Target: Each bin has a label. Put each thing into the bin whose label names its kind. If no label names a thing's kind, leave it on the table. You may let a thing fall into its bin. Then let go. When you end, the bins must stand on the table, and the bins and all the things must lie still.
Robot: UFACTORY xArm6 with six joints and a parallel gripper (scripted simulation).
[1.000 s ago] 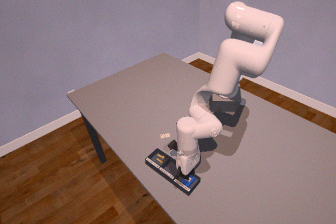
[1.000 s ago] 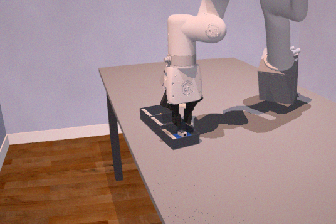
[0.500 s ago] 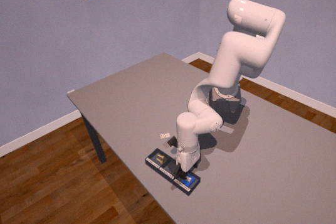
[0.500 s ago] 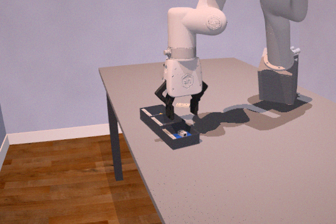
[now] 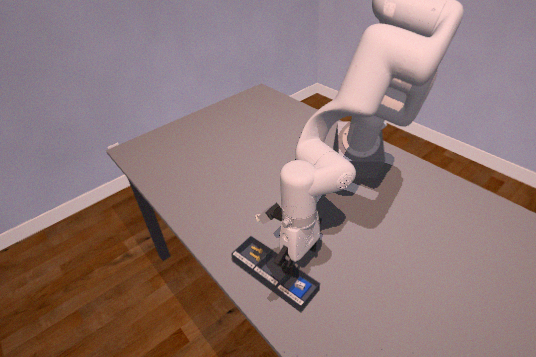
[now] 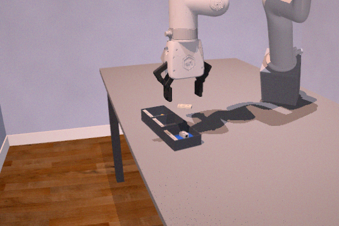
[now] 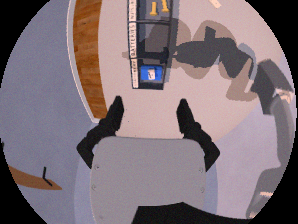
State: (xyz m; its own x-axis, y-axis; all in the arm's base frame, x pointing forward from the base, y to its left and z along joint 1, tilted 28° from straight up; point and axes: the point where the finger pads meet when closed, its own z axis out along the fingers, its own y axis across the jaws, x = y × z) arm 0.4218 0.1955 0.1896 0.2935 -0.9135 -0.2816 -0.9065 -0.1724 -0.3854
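Gripper (image 6: 183, 93) wide open and empty above the bins (image 6: 171, 126) at the table's front-left edge, white-and-blue block (image 6: 184, 135) in the end bin, risk of clipping a wall and shoving bins toward that edge when going for the flat tile (image 6: 184, 106).

My pincer (image 6: 183, 93) has black fingers on a white housing. Below sits a dark charcoal three-compartment bin row (image 6: 186, 145) with white label strips. One end compartment holds two golden-yellow bolts (image 5: 256, 252); the other holds a small blue-and-white block (image 5: 300, 286). A small cream flat piece (image 6: 184, 106) lies on the grey-brown matte table (image 6: 240, 168).
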